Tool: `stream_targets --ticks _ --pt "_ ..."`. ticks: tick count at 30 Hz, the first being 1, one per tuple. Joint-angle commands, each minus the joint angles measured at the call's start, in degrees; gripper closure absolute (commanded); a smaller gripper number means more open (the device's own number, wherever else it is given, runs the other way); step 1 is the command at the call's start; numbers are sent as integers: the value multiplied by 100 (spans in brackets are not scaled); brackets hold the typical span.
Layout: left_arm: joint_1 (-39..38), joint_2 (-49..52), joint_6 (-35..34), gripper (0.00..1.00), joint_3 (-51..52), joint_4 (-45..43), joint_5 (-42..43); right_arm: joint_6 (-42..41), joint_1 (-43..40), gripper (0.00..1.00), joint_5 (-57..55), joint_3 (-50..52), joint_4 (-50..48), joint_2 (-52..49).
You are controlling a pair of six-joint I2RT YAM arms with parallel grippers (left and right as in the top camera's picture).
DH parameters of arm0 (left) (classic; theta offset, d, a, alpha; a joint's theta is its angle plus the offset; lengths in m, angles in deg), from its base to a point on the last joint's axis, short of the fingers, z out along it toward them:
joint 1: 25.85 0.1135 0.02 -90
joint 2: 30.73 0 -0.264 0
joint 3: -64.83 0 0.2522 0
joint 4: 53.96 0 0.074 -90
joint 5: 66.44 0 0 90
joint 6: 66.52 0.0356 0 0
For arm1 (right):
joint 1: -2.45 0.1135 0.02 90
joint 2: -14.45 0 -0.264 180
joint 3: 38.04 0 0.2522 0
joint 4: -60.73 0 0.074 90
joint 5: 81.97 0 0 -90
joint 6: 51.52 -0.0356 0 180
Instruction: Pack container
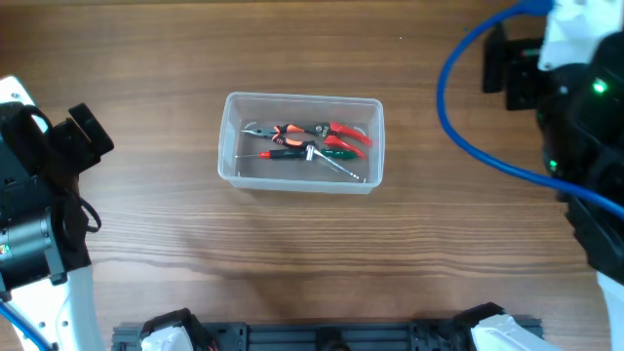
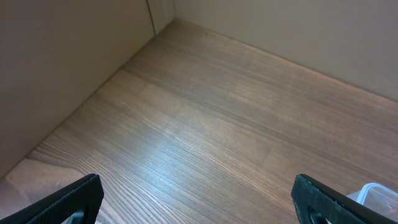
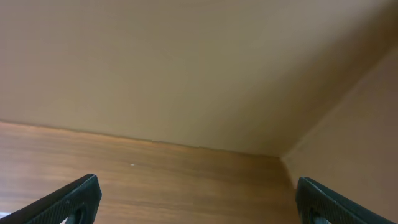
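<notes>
The clear plastic container (image 1: 300,142) stands at the table's middle in the overhead view. Inside it lie several hand tools: orange-handled pliers (image 1: 292,131), red-handled pliers (image 1: 343,132), a green-handled tool (image 1: 337,153) and a red-and-black screwdriver (image 1: 278,154). A corner of the container's rim shows at the bottom right of the left wrist view (image 2: 376,193). My left gripper (image 2: 198,202) is open and empty, off to the container's left. My right gripper (image 3: 198,199) is open and empty, at the far right, facing the back wall.
A blue cable (image 1: 478,117) loops beside the right arm. Beige walls (image 3: 186,68) close the table's back and sides. A dark rail (image 1: 322,336) runs along the front edge.
</notes>
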State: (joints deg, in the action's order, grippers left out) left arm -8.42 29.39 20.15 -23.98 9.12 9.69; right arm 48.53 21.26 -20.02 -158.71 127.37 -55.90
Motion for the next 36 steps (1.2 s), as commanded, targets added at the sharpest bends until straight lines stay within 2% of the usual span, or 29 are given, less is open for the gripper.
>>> stream_targets --ticks 1,10,22,23,25,27,29,31,33,36 --pt "42 -4 -57 0 -7 -17 -11 -122 -42 0 -197 63 37 249" --pt "42 -4 -57 0 -7 -17 -11 -116 -42 0 -197 81 1102 118" --pt "42 -4 -57 0 -7 -17 -11 -103 -42 0 -197 85 1121 -155" --pt "42 -4 -57 0 -7 -17 -11 393 -42 0 -492 85 1132 -247" --pt "42 -4 -57 0 -7 -17 -11 678 -55 0 -210 87 1388 -144" --pt "42 -4 -57 0 -7 -17 -11 98 -452 0 1126 164 1349 273" --pt "42 -4 -57 0 -7 -17 -11 -208 -1401 0 3174 717 693 962" --pt "42 -4 -57 0 -7 -17 -11 -214 -1939 0 3952 1567 -76 1661" --pt "42 -4 -57 0 -7 -17 -11 -122 -2162 0 3556 2870 -903 2535" --pt "42 -4 -57 0 -7 -17 -11 -107 -2194 0 3272 4662 -1224 3694"
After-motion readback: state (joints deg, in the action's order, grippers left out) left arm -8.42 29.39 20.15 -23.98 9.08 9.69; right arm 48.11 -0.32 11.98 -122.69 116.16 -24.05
